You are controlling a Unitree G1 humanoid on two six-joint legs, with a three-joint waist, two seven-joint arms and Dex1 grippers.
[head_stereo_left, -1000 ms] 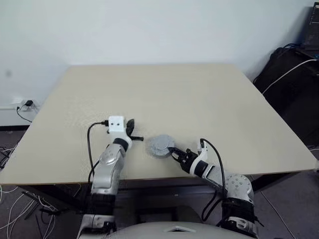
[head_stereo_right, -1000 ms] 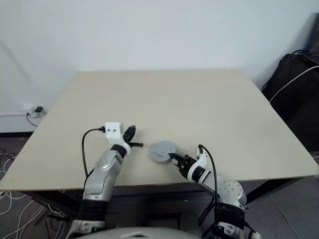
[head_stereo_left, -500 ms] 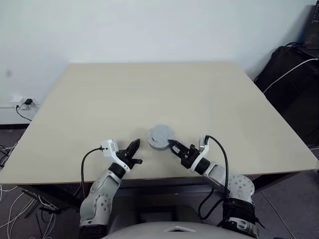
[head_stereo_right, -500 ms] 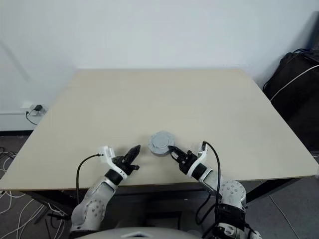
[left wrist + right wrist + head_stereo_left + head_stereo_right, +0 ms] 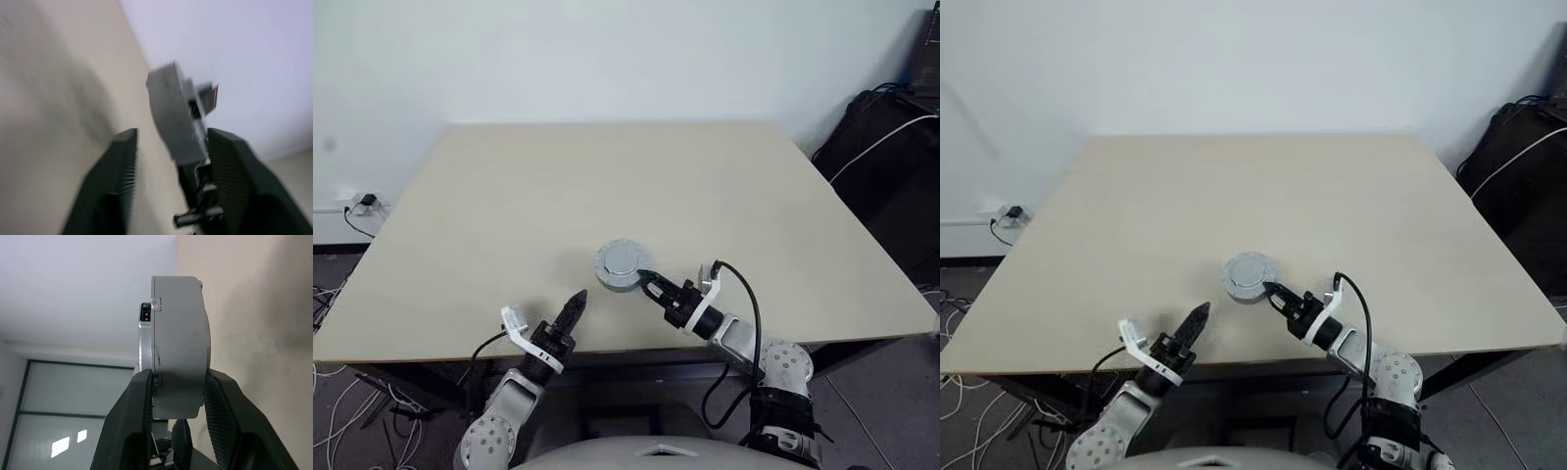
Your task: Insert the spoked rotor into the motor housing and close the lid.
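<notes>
Black fingers [image 5: 142, 431] of my right gripper [image 5: 646, 283] pinch the motor housing [image 5: 624, 264] by its edge, one pressed on each flat face, so the closed silver-grey assembly sits just past the fingertips, raised above the table [image 5: 509, 196] near its front edge. I see the lid [image 5: 1250, 271] as the pale flat face on top. My left gripper [image 5: 574, 305] sits nearer the table's front edge, apart from the housing, its fingers [image 5: 117, 171] spread with nothing between them; the housing stands beyond them. I cannot see the spoked rotor inside.
</notes>
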